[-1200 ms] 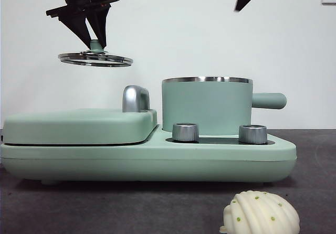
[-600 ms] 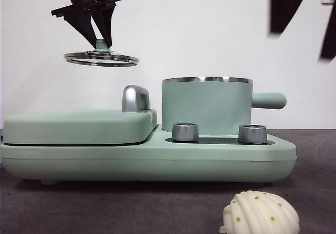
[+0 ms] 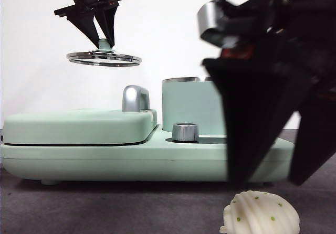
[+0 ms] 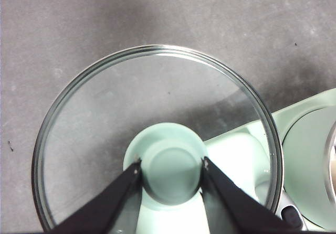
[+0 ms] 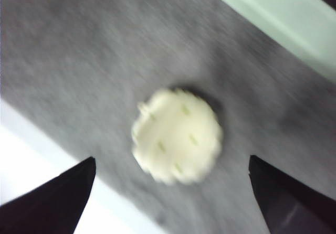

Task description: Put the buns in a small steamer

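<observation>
A cream ribbed bun (image 3: 261,213) with green dots lies on the dark table in front of the appliance, and the right wrist view shows this bun (image 5: 177,136) too, blurred. My right gripper (image 3: 273,179) hangs just above it, open, one jaw on each side; in its own view the right gripper (image 5: 170,192) has nothing between the jaws. The mint-green small steamer (image 3: 191,105) stands uncovered on the appliance, partly hidden by that arm. High at the left, my left gripper (image 3: 104,41) is shut on the green knob of the steamer's lid (image 3: 104,59). The left wrist view looks down through this lid (image 4: 157,87) from the left gripper (image 4: 170,166).
The flat griddle lid (image 3: 79,126) with its chrome handle (image 3: 135,97) takes up the left half of the green appliance base (image 3: 131,163). A steel dial (image 3: 185,131) sits in front of the steamer. The appliance edge (image 5: 273,19) lies close behind the bun.
The right arm has dropped from the top right corner to just above the ribbed bun. The left gripper has drifted slightly right with the lid.
</observation>
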Controlling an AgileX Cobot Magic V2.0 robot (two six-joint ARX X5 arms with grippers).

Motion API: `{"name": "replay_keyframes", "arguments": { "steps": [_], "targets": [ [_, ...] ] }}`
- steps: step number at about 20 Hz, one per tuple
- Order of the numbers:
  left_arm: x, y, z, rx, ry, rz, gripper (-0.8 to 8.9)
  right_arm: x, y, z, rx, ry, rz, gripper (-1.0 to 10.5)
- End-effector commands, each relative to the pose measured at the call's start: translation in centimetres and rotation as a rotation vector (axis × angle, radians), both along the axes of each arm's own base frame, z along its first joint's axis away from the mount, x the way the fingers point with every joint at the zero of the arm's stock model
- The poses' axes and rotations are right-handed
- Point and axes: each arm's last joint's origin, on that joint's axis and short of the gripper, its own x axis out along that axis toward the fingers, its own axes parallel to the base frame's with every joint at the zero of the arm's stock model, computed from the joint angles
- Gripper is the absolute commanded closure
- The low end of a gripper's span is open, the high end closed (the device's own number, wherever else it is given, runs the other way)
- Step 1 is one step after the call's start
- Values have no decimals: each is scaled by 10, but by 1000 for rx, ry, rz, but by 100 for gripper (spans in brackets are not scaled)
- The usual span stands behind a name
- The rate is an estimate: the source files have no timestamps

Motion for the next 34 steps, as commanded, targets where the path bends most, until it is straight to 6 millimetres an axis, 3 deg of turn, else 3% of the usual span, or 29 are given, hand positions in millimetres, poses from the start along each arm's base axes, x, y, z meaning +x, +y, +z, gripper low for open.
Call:
{"name": "replay_keyframes", "arguments": {
  "steps": [1, 6, 9, 12, 16, 20, 24, 27, 30, 34],
  "targets": [
    [-6, 0, 17, -23, -66, -2, 700, 2, 9, -9, 5, 11, 11, 556],
    [-6, 0, 17, -23, -66, -2, 700, 7, 16, -26, -46, 48, 12, 593],
    [-6, 0, 17, -23, -66, -2, 700, 8, 17, -32, -67, 62, 11, 776],
    [-6, 0, 17, -23, -66, -2, 700, 9, 18, -29, -60, 58, 9, 789],
    [-6, 0, 17, -23, -66, -2, 700, 14, 25, 1, -64, 60, 9, 788],
    [-6, 0, 17, -23, -66, -2, 700, 28, 30, 62, -76, 8, -11, 788],
    [-6, 0, 17, -23, -66, -2, 700, 59, 20, 122, -12, -115, -69, 788],
    [-6, 0, 17, -23, -66, -2, 700, 96, 9, 147, -15, -160, -110, 788],
    [-6, 0, 17, -23, -66, -2, 700, 135, 6, 154, -24, -193, -133, 788],
    [-6, 0, 17, -23, -66, -2, 700, 175, 7, 141, -55, -186, -155, 788]
  ]
}}
